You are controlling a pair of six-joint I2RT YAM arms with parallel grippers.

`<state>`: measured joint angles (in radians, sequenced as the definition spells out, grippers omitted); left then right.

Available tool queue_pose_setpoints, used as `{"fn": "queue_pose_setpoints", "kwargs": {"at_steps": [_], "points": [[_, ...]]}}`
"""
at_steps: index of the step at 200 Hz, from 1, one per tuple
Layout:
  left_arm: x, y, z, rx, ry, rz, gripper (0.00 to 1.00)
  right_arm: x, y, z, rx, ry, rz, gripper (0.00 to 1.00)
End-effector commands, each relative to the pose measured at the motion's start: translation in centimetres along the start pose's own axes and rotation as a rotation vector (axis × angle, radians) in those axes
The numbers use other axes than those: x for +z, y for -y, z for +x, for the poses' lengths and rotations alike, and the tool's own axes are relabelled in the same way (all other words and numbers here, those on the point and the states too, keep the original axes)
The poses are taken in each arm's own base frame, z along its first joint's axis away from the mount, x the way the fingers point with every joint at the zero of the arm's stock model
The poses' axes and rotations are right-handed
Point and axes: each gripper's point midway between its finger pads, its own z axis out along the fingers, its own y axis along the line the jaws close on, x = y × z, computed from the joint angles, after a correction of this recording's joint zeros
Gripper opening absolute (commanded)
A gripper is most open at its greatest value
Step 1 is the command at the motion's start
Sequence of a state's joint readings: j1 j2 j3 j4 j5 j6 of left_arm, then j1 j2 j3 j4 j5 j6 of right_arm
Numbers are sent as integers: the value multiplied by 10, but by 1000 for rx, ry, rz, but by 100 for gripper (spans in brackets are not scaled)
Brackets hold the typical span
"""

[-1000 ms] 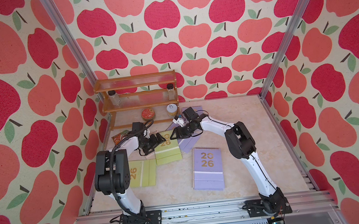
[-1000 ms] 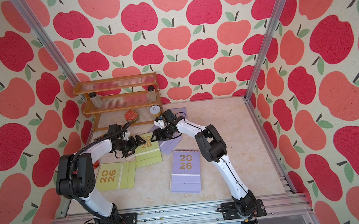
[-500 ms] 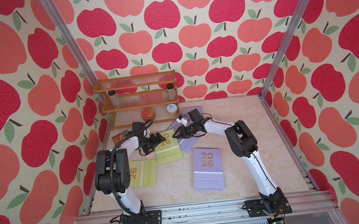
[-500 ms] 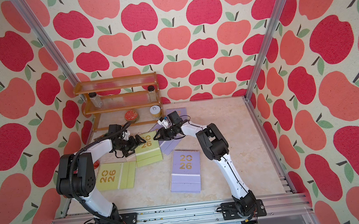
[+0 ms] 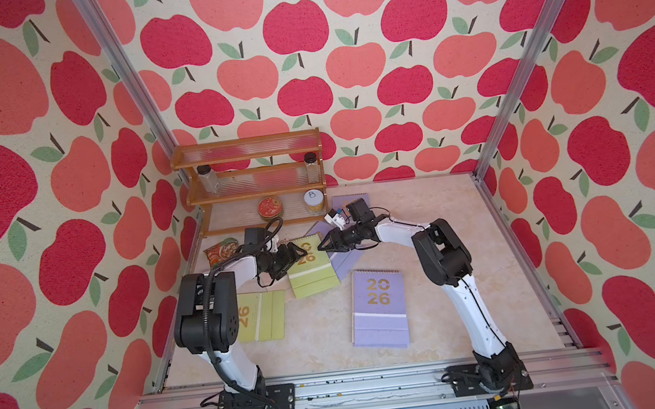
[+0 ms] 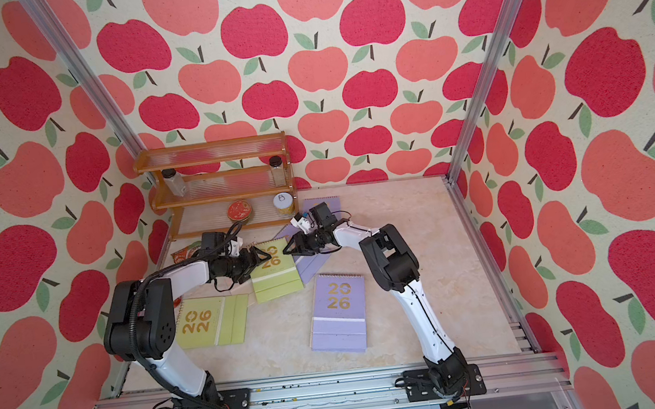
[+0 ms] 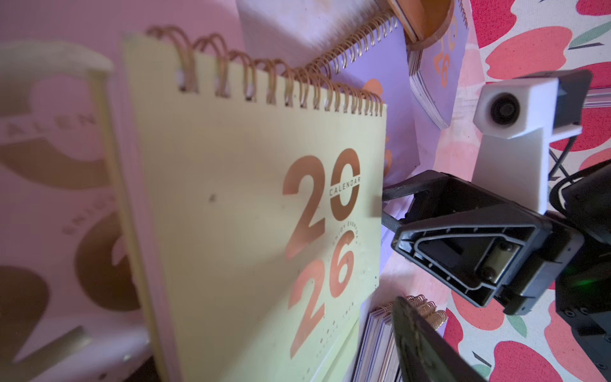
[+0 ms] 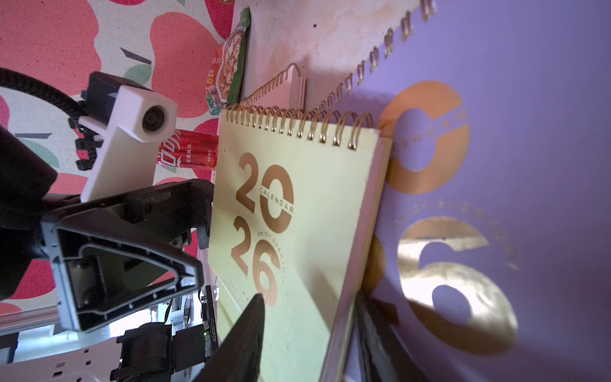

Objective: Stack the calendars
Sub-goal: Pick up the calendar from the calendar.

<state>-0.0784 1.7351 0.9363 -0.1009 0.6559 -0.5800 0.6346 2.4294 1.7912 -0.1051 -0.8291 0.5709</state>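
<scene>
A: Right wrist view: a pinch by the right jaws, closed on one side edge of the yellow-green calendar [image 8: 297,215], with that edge seemingly lifted off the lilac calendar [image 8: 529,132] beneath.
B: Where, going by the rack [image 5: 246,158]?
A: Just in front of it, partly over that lilac one.
B: Left jaws?
A: Open at the opposite edge, gripping nothing.
B: Risks?
A: Shallow hold near an edge, so prone to pivoting or slipping out if swung fast. Could drag the lilac one along, or land askew. Worse if tugged from both sides: bent cover, strained rings. Mind the snack packet [image 5: 221,253] beside the rack's front too.
</scene>
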Motion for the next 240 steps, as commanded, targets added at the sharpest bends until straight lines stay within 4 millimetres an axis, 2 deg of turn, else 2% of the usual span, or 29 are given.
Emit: {"fn": "queue_pose_setpoints", "kwargs": {"at_steps": [1,36,50,62,123,195,232,240], "points": [[-18,57,-9,111,59,185,80,19,-10,31,44,-103,-48,47],[-26,63,-11,129,69,189,75,18,-9,30,46,-101,-43,47],[-25,60,-10,123,69,182,64,17,-8,30,49,-98,-38,47],[-24,58,-10,115,68,177,60,16,-6,30,49,-96,-35,47],[-26,52,-11,108,69,142,56,7,0,29,59,-81,-21,47],[-47,47,-15,114,91,127,57,1,5,26,64,-67,-19,47],[-46,48,-12,109,77,147,50,1,7,26,69,-65,-19,47],[-44,48,-11,107,74,152,45,2,7,26,71,-66,-19,47]]}}
